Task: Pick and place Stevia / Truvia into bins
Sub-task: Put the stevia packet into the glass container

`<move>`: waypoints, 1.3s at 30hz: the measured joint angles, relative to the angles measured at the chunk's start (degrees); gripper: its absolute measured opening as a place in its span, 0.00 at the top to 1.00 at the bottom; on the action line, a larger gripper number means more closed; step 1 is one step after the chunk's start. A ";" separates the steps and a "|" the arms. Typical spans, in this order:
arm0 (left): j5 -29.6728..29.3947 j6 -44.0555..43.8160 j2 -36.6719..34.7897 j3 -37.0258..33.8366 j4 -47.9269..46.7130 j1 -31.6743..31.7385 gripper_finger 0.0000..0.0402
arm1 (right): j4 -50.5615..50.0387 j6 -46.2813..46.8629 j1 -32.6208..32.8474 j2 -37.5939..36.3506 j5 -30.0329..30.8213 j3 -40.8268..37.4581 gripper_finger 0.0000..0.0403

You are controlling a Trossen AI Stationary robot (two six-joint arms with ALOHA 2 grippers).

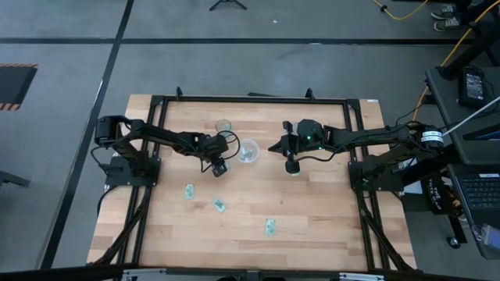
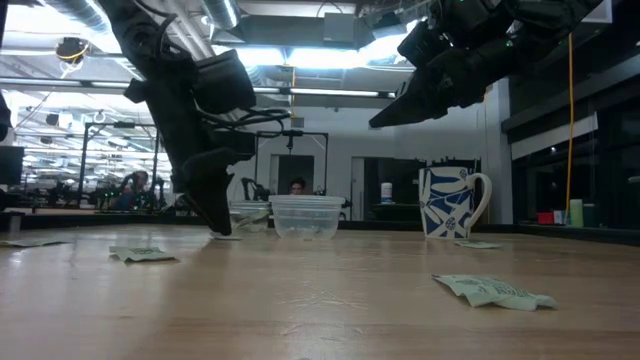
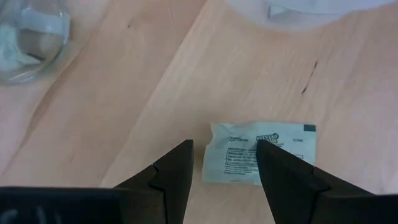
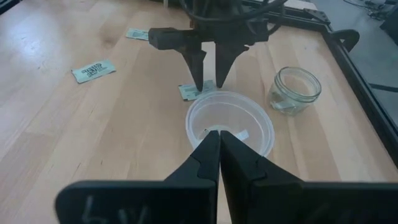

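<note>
A pale green-and-white Stevia sachet (image 3: 261, 158) lies flat on the wooden table, close to the wide whitish bin (image 4: 191, 121). My left gripper (image 3: 224, 148) points steeply down over it, open. One finger stands on the bare wood beside the sachet's short edge and the other over its middle. The small clear bin (image 4: 295, 90) stands farther back with sachets inside. My right gripper (image 4: 219, 135) hangs shut and holding nothing above the table, right of the wide bin (image 1: 249, 151), pointing at it. My left gripper comes at the sachet from above with its fingertips (image 2: 220, 230) down near the tabletop. One finger (image 3: 280, 174) overlaps the sachet's middle. Whether it touches the paper I cannot tell. The sachet lies flat on the wood.
Three more sachets (image 1: 189, 191) (image 1: 220, 204) (image 1: 270, 227) lie toward the near edge. A blue-and-white mug (image 2: 450, 200) stands on the right side with a sachet (image 2: 478, 243) beside it. A black frame (image 1: 250, 99) runs around the tabletop.
</note>
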 joint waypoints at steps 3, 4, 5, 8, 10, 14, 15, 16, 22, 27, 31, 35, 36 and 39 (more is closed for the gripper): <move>0.27 -0.09 0.95 0.11 0.26 0.01 0.58 | 0.02 0.00 -0.02 0.00 0.00 0.00 0.96; 0.20 -0.09 1.24 0.17 0.28 0.02 0.58 | 0.02 0.00 0.00 0.00 0.00 0.00 0.96; 0.24 -0.07 1.44 0.17 0.32 0.02 0.58 | 0.02 0.00 -0.02 0.00 -0.01 0.00 0.96; 0.29 0.70 2.09 0.21 0.28 0.02 0.59 | 0.02 0.00 0.00 0.00 -0.02 0.00 0.96; 0.35 1.30 2.15 0.20 0.10 0.04 0.63 | 0.02 0.00 -0.02 0.00 0.00 0.00 0.96; 0.42 1.42 2.22 0.15 0.21 0.07 0.74 | 0.02 0.00 0.00 0.00 0.00 0.00 0.96; 0.55 1.44 2.25 0.15 0.23 0.07 0.78 | 0.02 0.00 0.00 0.00 0.00 0.00 0.96; 0.70 1.50 2.26 0.15 0.23 0.07 0.81 | 0.02 0.00 -0.02 0.00 0.00 0.00 0.96; 2.08 2.65 2.31 0.15 0.25 0.02 0.98 | 0.02 0.00 -0.01 0.00 -0.01 0.00 0.96; 3.24 5.07 1.76 0.02 -0.20 0.04 0.99 | 0.02 0.00 -0.01 0.00 -0.02 0.00 0.96; 4.03 7.66 -0.76 -0.24 -2.24 -0.02 0.99 | 0.00 0.00 0.00 0.00 -0.02 0.00 0.96; 3.87 9.72 -4.18 -0.44 -6.11 -0.02 0.99 | -0.05 0.00 -0.02 0.00 -0.02 0.00 0.96; 3.66 9.97 -5.20 -0.38 -6.97 -0.02 0.99 | -0.11 0.02 -0.02 0.00 -0.02 0.00 0.96; 3.41 10.90 -7.73 -0.38 -9.15 0.00 0.99 | -0.48 0.02 -0.01 0.00 -0.02 0.00 0.96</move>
